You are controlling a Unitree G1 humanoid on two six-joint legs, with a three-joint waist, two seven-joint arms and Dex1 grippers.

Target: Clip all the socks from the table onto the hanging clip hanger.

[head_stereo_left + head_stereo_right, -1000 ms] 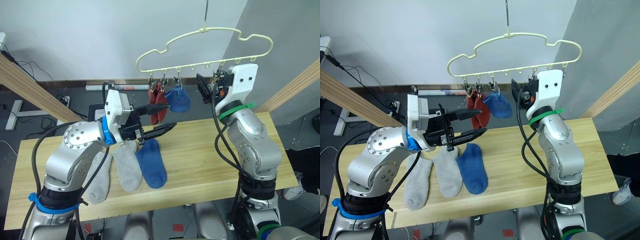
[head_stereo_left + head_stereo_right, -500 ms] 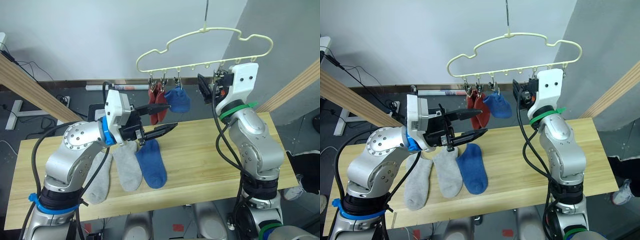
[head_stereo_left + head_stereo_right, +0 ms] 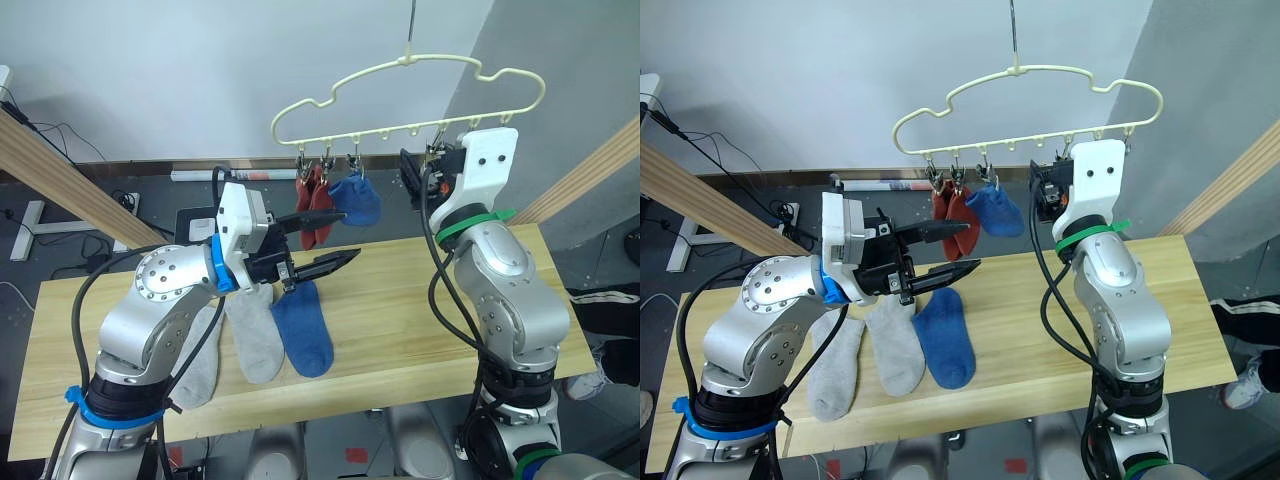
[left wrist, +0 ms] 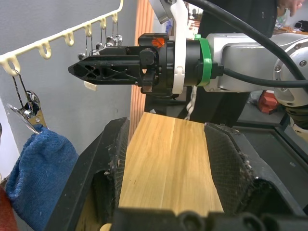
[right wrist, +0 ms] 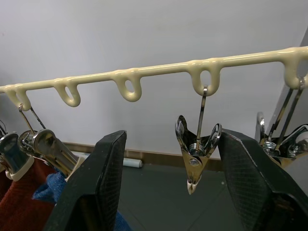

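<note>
Right claw [image 5: 166, 192] open beside empty clip [image 5: 196, 154], left claw [image 3: 325, 240] open, empty above table [image 3: 420, 300]

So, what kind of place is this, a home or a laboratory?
Probably a laboratory or test room, not a home: a bare wall, cables and a power strip on the dark floor, and a plain wooden table under a clip hanger on a wire.

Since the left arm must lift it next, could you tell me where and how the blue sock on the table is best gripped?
Probably at the cuff end of the blue sock, nearest the open left gripper. It lies flat on the table beside a grey sock, so come from above and pinch the cuff's free right edge.
</note>
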